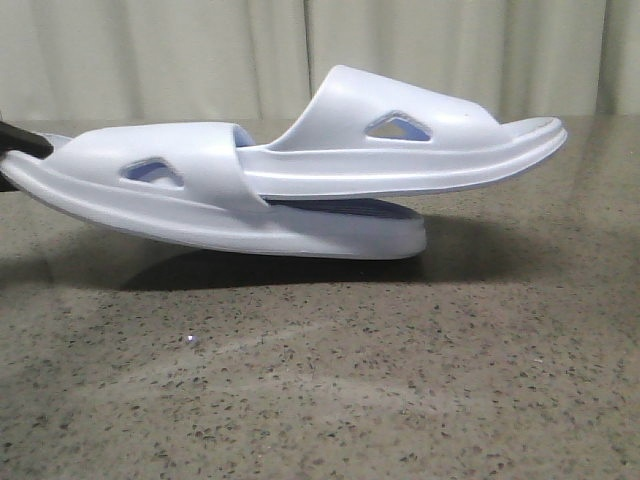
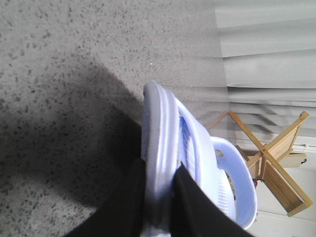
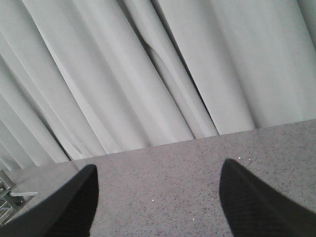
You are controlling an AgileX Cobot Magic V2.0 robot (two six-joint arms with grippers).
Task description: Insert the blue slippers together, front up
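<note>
Blue slippers [image 1: 300, 180] are nested one into the other on the desk [image 1: 320, 380], and the left arm's fingers [image 2: 128, 202] are closed on the edge of one of them. In the left wrist view the two black fingers pinch the thick pale sole rim between them, one on each side, with the slipper [image 2: 163, 163] standing on edge away from the wrist and its ribbed footbed and strap showing beyond. In the front view only a dark tip of that gripper [image 1: 22, 140] shows at the left edge, touching the end of the lower slipper [image 1: 180, 195].

The lower slipper lies with its right end on the desk and its left end lifted, so it sits tilted. The upper slipper [image 1: 420, 140] has one end pushed in under the lower one's strap, while its other end sticks out to the right, clear of the desk. Both straps face up and each shows a triangular cut-out.

The right arm's fingers [image 3: 247, 202] are spread wide apart with nothing between them, over bare speckled desk. Pale curtains [image 3: 148, 69] hang behind. A wooden folding frame [image 2: 271, 163] shows past the slippers in the left wrist view.
</note>
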